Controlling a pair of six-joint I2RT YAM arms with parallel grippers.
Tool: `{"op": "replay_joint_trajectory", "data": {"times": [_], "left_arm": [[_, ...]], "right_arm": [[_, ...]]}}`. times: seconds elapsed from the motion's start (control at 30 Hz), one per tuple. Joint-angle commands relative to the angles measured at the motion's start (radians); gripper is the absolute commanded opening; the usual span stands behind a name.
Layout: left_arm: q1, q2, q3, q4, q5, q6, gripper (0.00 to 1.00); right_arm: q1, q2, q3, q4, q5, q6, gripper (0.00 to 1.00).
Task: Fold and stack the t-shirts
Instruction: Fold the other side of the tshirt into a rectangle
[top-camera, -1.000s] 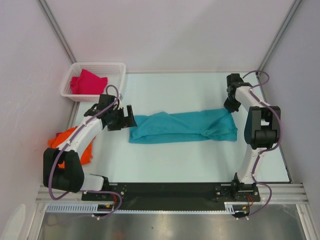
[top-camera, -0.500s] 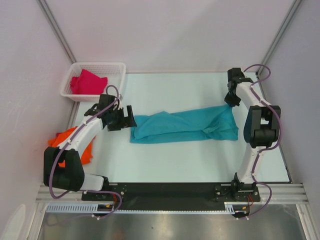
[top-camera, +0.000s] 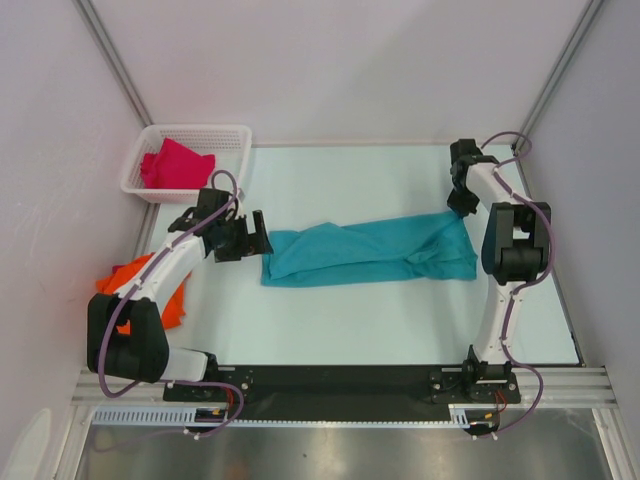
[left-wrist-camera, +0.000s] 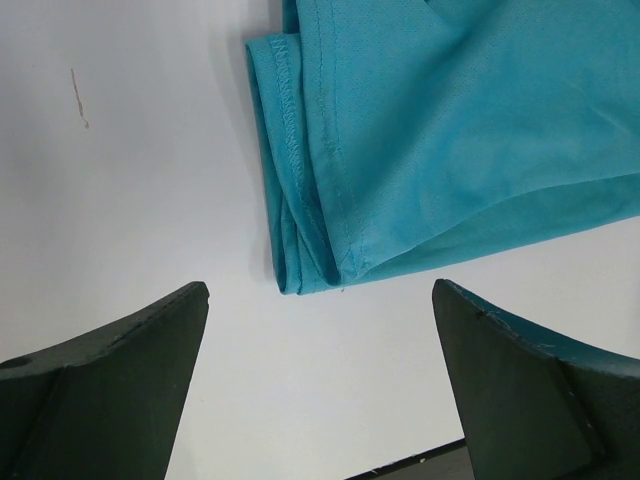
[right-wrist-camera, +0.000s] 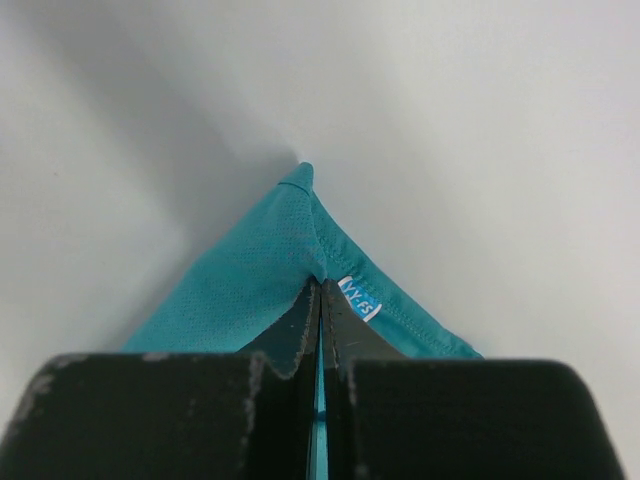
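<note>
At far left, off the tabletop's (top-camera: 350, 180) corner, the white basket (top-camera: 232, 131) holds the magenta-red t-shirt (top-camera: 175, 165), bunched, not folded. Nearer along the left edge, the orange t-shirt (top-camera: 172, 303) lies crumpled, partly under the left arm. Neither is being handled.

Left end effector (top-camera: 258, 232): released, fingers spread wide, empty. It hovers just beside the left end of the teal t-shirt (top-camera: 370, 253). The left wrist view shows that end's near corner between and just ahead of the fingertips, apart from both. The hem (left-wrist-camera: 295, 160) there is layered, several thicknesses deep.

The teal t-shirt lies mid-tabletop as a long band running left to right, wrinkled toward its right end.

Right end effector (top-camera: 462, 205): clenched on the teal t-shirt's far-right corner. The right wrist view shows cloth pinched between the shut fingers and a small label (right-wrist-camera: 358, 297) just beside them.

Judgement: the step in hand is folding the teal t-shirt. The lengthwise fold looks done and the crosswise fold is not yet made. Two shirts remain untouched, so the task is early.

Next move, likely: the right end effector draws its corner a little farther, then opens to let go, while the left stays still. If only the top layer is caught in a later grip, the band would probably open. One end can then be carried across onto the other.
</note>
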Motion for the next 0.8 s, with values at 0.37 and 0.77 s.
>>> {"op": "replay_joint_trajectory", "data": {"times": [0.37, 0.77], "left_arm": [[0.017, 0.009, 0.029, 0.004, 0.006, 0.028, 0.99], [0.025, 0.004, 0.025, 0.005, 0.009, 0.031, 1.00]], "right_arm": [[-0.009, -0.014, 0.095, 0.020, 0.032, -0.005, 0.00], [-0.004, 0.049, 0.148, -0.018, 0.004, -0.011, 0.14]]}}
